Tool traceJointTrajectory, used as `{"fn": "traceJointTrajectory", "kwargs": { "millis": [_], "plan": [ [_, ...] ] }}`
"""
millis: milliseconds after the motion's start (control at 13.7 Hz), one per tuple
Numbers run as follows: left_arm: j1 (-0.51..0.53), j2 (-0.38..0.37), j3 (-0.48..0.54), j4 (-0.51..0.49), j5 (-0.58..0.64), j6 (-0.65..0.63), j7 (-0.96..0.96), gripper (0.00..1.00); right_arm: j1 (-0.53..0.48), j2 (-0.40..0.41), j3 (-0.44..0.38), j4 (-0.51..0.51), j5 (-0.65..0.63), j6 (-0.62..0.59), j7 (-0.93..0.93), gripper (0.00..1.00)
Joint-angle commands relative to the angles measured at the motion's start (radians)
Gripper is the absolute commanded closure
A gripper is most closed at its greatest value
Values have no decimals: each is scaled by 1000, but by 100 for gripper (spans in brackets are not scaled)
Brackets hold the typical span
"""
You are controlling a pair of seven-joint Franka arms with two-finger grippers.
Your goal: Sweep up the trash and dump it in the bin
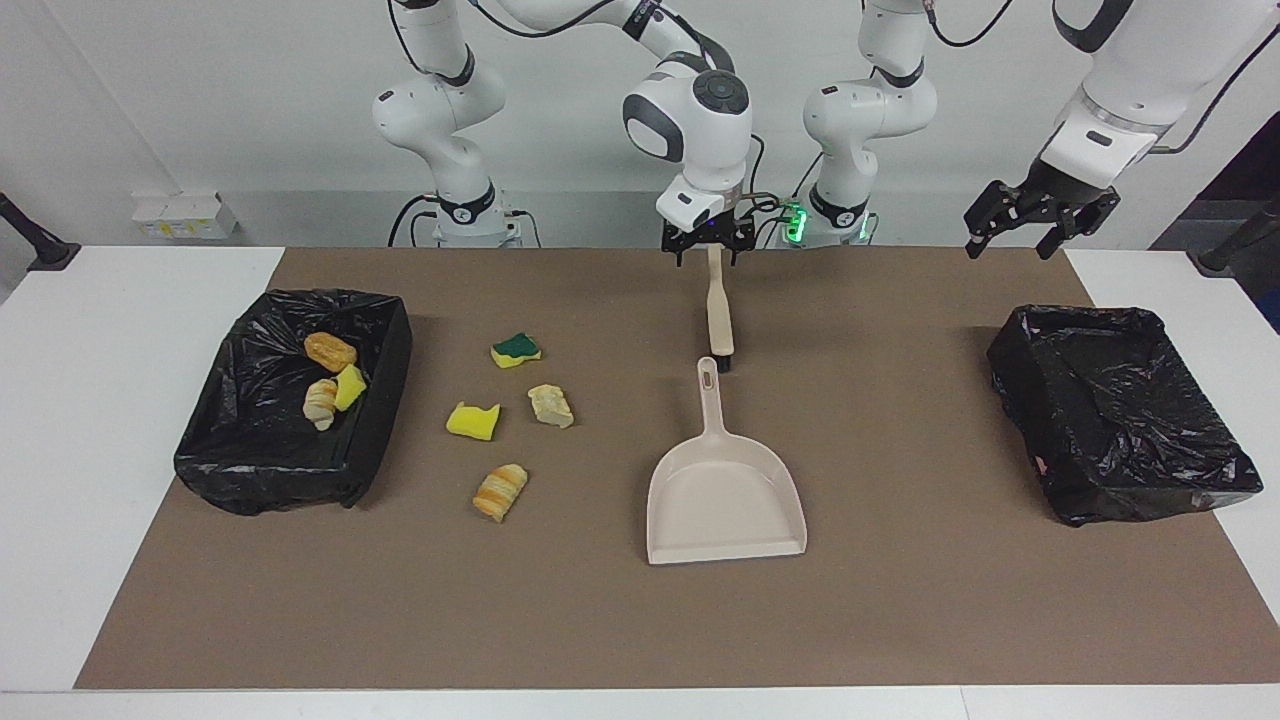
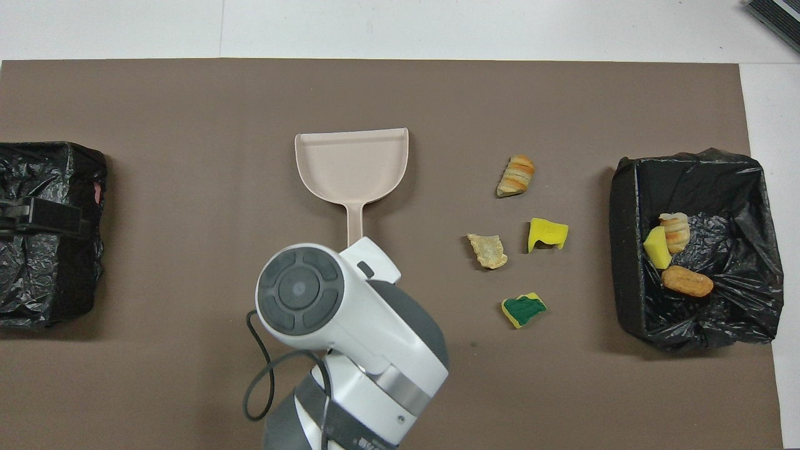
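Beige dustpan is lying on the brown mat; a beige brush too; black liners are covering both bins; scraps are showing yellow, green-topped yellow, tan, and orange-striped golden; arms are gleaming white and grey.
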Motion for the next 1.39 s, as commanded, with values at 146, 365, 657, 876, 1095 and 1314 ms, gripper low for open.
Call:
{"fn": "traceJointTrajectory", "kwargs": {
  "millis": [146,365,657,876,1095,1314],
  "plan": [
    [2,-26,2,-28,13,-5,-8,0,52,10,-3,-109,18,137,42,10],
    [3,-29,2,-28,13,-5,-5,0,59,12,-3,-112,18,151,41,23],
    [3,-40,2,-46,13,-4,-1,0,84,67,-3,-107,18,226,44,26],
    [3,-43,2,-48,13,-2,-1,0,89,70,-5,-86,5,217,58,41],
    [3,-46,2,-55,13,-1,0,0,87,61,-6,-84,-4,217,58,44],
    [3,-46,2,-57,13,-1,0,0,89,58,-6,-81,-4,216,61,51]
  ]
}}
